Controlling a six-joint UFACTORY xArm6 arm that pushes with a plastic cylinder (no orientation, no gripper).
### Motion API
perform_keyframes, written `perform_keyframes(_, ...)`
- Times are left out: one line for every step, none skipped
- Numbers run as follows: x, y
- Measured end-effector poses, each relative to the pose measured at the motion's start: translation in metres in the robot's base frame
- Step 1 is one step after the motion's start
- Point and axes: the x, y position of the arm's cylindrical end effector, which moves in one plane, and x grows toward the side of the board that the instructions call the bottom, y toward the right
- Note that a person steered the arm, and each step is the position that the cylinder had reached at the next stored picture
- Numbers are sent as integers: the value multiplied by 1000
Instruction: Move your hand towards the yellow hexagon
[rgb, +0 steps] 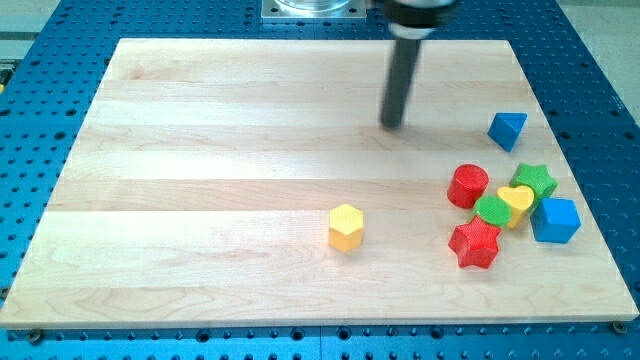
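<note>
Towards the board's bottom edge sits the yellow plastic hexagon block (346, 227); my tip (392, 124), bare and touching nothing, stands near the top edge. Overshooting would knock the hexagon away.

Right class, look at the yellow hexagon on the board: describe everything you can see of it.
The yellow hexagon is a small six-sided block, bright yellow, with a finely ridged, plastic-looking surface. It sits flat on the wooden board, top face up, below the board's middle towards the view's bottom. Nothing touches it: the cluster of blocks lies well to the view's right, and my tip stands apart, up and to the view's right.
</note>
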Motion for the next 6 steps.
perform_keyframes(14,-68)
perform_keyframes(62,-111)
perform_keyframes(108,-117)
perform_keyframes(137,-117)
perform_keyframes(217,-117)
perform_keyframes(223,-112)
